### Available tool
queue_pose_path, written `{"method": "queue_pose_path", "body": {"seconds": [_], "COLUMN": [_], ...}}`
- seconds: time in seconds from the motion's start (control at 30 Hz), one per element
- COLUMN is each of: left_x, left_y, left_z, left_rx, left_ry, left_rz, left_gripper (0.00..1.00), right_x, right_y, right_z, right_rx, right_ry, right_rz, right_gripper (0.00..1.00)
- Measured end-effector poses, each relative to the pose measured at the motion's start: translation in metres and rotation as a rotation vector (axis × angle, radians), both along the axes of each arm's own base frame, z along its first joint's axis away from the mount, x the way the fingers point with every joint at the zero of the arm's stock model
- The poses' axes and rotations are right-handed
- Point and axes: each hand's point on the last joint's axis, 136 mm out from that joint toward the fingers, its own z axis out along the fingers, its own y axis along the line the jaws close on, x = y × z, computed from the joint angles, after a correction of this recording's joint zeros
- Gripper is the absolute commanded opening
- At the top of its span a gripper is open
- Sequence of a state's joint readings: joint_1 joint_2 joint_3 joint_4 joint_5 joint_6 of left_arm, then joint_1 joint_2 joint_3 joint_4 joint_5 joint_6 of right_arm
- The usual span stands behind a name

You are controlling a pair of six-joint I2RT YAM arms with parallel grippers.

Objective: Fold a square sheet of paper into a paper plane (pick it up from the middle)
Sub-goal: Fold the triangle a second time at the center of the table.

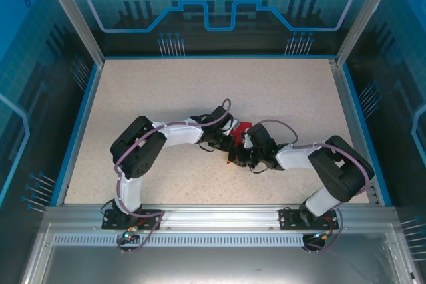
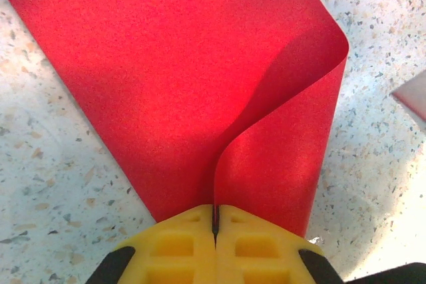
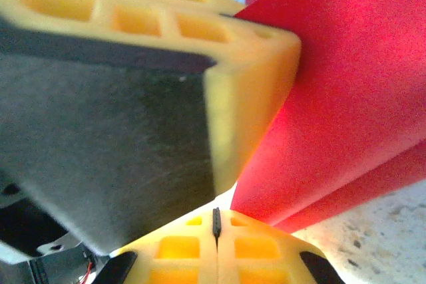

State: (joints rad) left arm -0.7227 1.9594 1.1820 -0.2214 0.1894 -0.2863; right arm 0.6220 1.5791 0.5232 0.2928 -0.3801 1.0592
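Curled square sheet of paper point(image 2: 186, 78) pinched by left gripper point(image 2: 214, 221) above surface point(image 2: 53, 164); right gripper point(image 3: 216, 221) closed just beside sheet.

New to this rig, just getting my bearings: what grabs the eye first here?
The bright red paper, in the middle of the table, curls over on itself where the shut left gripper pinches it. The right gripper, also shut, sits close beside the left one's big yellow finger.

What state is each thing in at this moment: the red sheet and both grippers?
square sheet of paper: bent over on itself in a loose curl, not creased flat.
left gripper: shut on the sheet's edge.
right gripper: shut, beside the sheet; grip unclear.
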Motion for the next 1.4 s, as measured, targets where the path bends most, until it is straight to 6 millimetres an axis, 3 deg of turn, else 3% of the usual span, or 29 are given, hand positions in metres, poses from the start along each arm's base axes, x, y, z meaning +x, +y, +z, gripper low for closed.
{"method": "queue_pose_path", "body": {"seconds": [0.57,1.03,1.4], "left_x": [0.002,0.004,0.005], "left_y": [0.001,0.001,0.001], "left_z": [0.000,0.000,0.000], "left_rx": [-0.004,-0.011,-0.013], "left_ry": [0.003,-0.004,-0.002], "left_rz": [0.005,0.007,0.007], "left_gripper": [0.05,0.05,0.05], "right_x": [0.004,0.015,0.017], "right_y": [0.002,-0.011,-0.021], "right_z": [-0.013,0.013,-0.013], "right_rx": [0.004,0.036,-0.003], "right_ry": [0.014,-0.023,0.026], "right_rz": [-0.020,-0.064,-0.092], "right_gripper": [0.00,0.00,0.00]}}
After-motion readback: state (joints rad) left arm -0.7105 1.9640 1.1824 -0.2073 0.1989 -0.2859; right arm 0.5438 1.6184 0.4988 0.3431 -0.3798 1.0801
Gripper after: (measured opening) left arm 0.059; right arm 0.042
